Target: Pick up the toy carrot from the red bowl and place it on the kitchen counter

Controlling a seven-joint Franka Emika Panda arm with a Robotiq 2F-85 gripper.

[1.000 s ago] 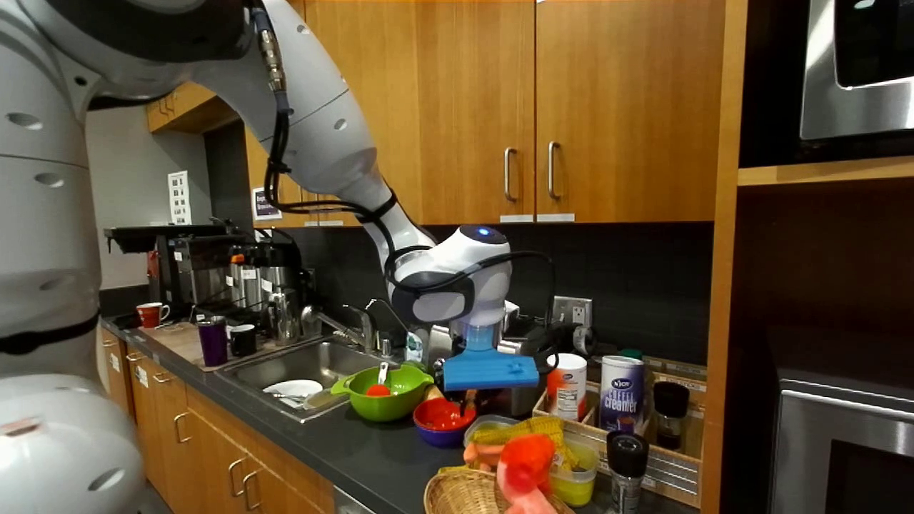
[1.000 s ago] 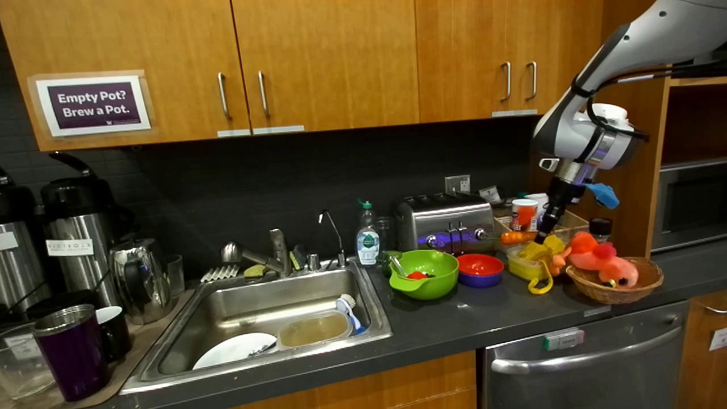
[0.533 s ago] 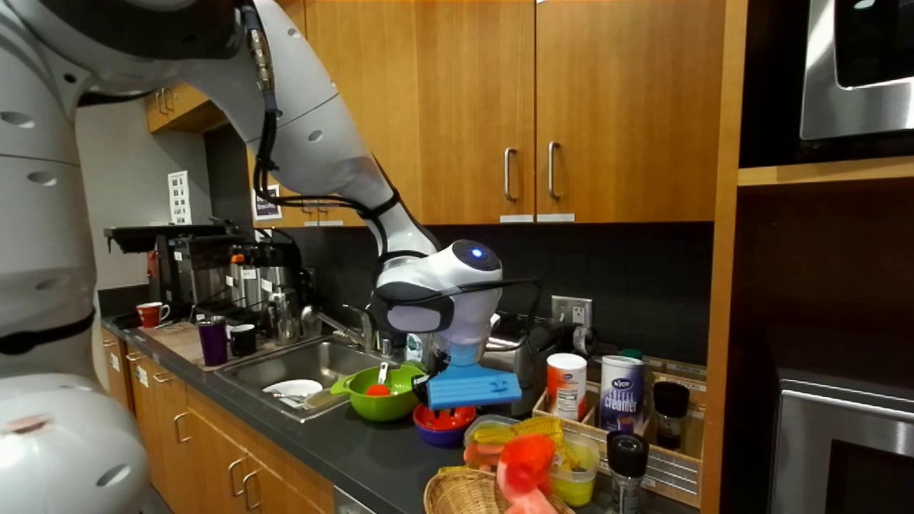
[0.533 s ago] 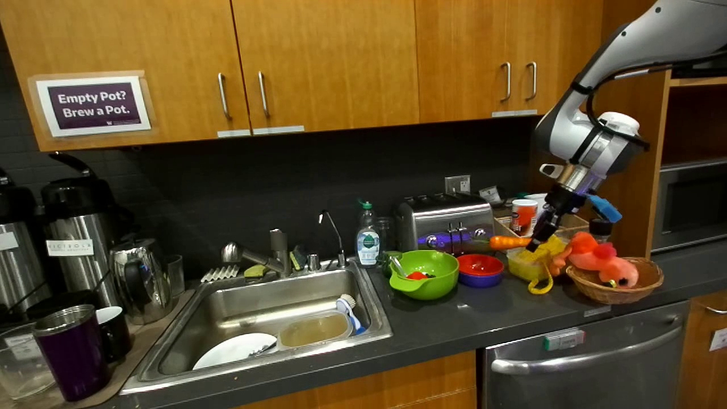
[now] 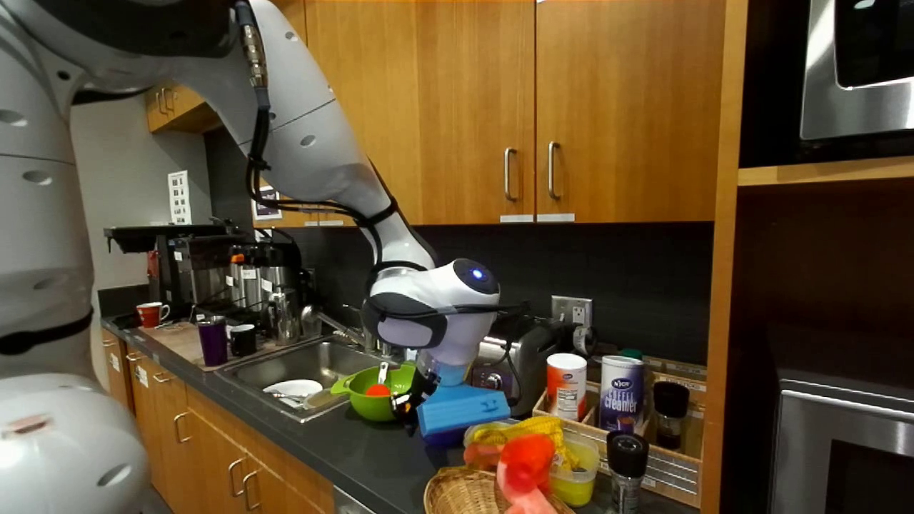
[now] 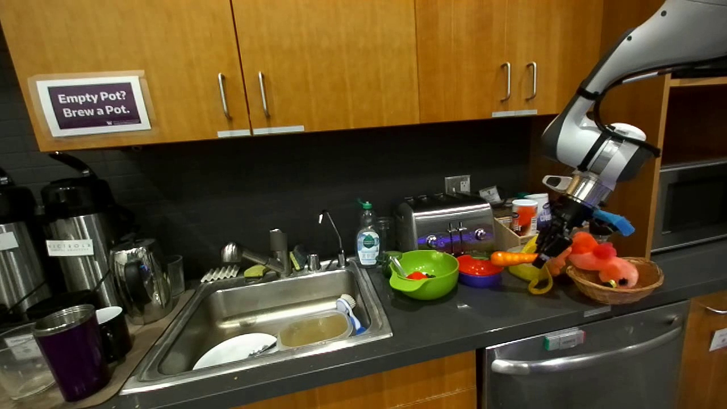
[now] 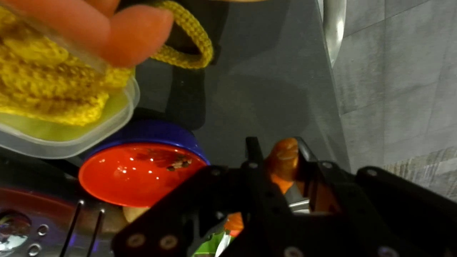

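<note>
My gripper (image 6: 544, 255) is shut on the orange toy carrot (image 6: 513, 258) and holds it above the counter (image 6: 443, 326). The carrot's thick end sticks out to the left in that exterior view. In the wrist view, the carrot (image 7: 284, 157) sits between the fingertips, and the counter (image 7: 246, 92) shows beyond. The red bowl (image 7: 132, 178) rests in a blue bowl (image 7: 157, 132), beside the gripper. The red bowl also shows behind the carrot in an exterior view (image 6: 472, 264). A blue piece on the wrist (image 5: 463, 410) hides the red bowl in an exterior view.
A green bowl (image 6: 427, 278) with a spoon stands left of the red bowl. A clear container with a yellow crocheted item (image 7: 50, 82) and a wicker basket (image 6: 616, 292) with a pink plush stand close by. The toaster (image 6: 448, 221) is behind; the counter edge is in front.
My gripper has lowered and tilted with the carrot held. It has moved from above the bowl and container toward the front of the counter. The bowls have not moved.
</note>
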